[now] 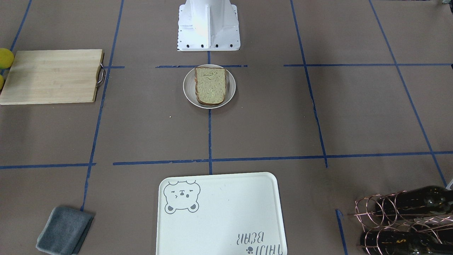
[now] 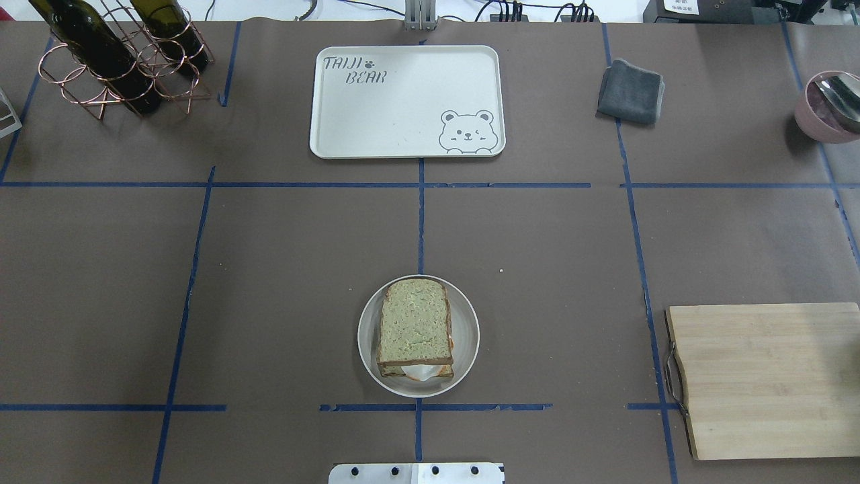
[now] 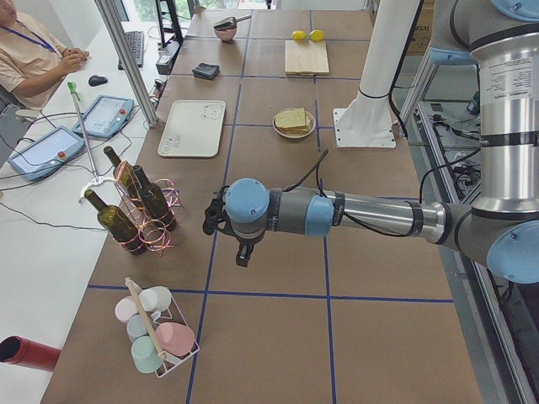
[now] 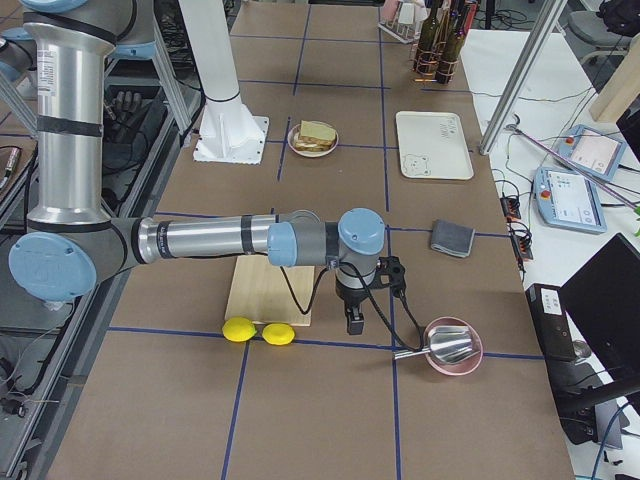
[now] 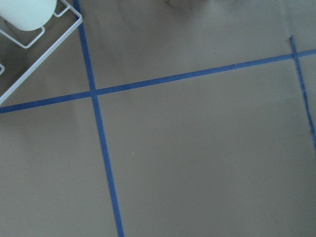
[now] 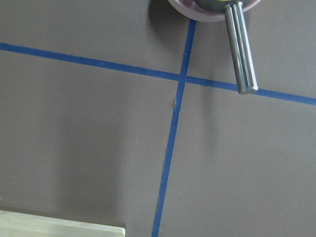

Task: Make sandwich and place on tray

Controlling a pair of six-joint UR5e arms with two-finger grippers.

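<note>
The sandwich [image 2: 414,329] is stacked on a small round white plate [image 2: 368,349] at the table's middle near the robot base: two bread slices with the white egg [image 2: 420,372] peeking out between them. It also shows in the front view [image 1: 210,86]. The cream bear tray [image 2: 403,101] lies bare at the far side; it also shows in the front view [image 1: 219,219]. My left gripper [image 3: 242,254] hangs over bare table near the bottle rack. My right gripper [image 4: 355,320] hangs beside the cutting board. Both show only in side views; I cannot tell if they are open or shut.
A wooden cutting board [image 2: 766,376] lies at the right, with two lemons [image 4: 255,330] beyond it. A grey cloth [image 2: 630,91], a pink bowl with a spoon [image 2: 826,104], a copper bottle rack [image 2: 114,57] and a mug rack [image 3: 156,332] stand around the edges.
</note>
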